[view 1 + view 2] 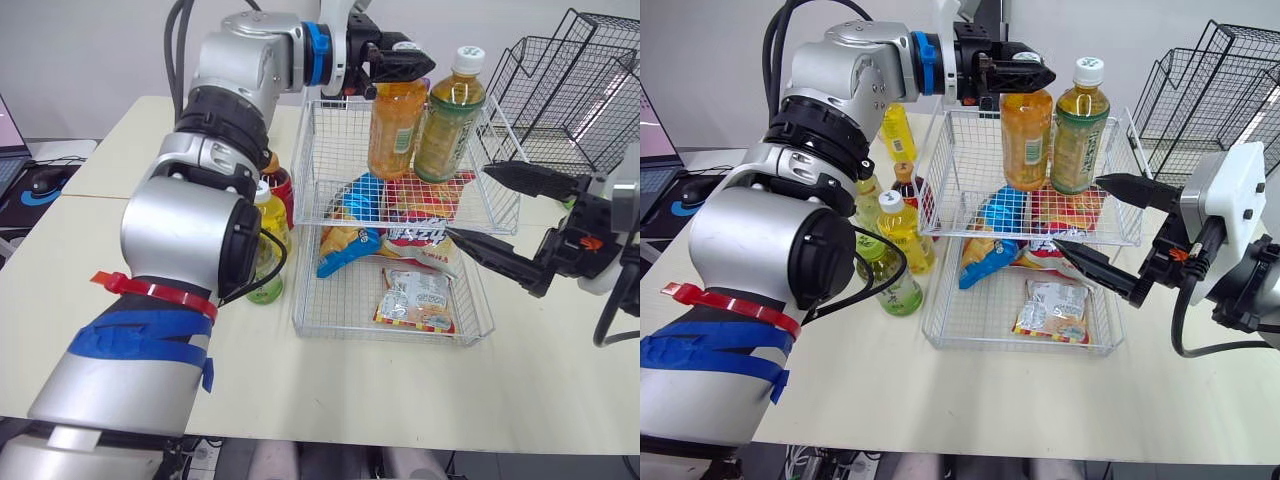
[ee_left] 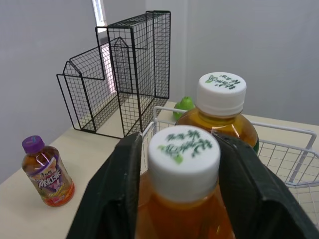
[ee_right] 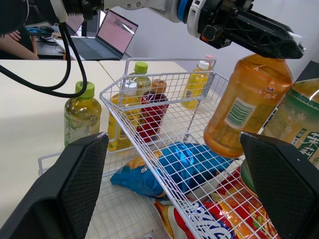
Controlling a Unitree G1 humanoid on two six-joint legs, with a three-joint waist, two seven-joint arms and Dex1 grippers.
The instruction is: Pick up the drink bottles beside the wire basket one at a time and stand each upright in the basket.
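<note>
My left gripper (image 1: 400, 65) is opening around the cap and neck of an orange tea bottle (image 1: 397, 130), letting go of it inside the upper tier of the white wire basket (image 1: 312, 175); whether it rests on the mesh I cannot tell. In the right wrist view the orange bottle (image 3: 244, 114) leans slightly. A green tea bottle (image 1: 450, 120) stands upright right beside it. Left of the basket stand several bottles: a yellow one (image 1: 902, 230), a green-capped one (image 1: 895, 285) and a red one (image 1: 908, 185). My right gripper (image 1: 1080, 212) is open at the basket's right side, holding nothing.
Snack packs (image 1: 420, 300) lie in the basket's lower tier and a blue bag (image 1: 350, 225) sits under the upper one. A black wire rack (image 1: 570, 90) stands at the back right, with a purple-capped bottle (image 2: 47, 172) near it. A laptop (image 3: 112, 35) sits far left.
</note>
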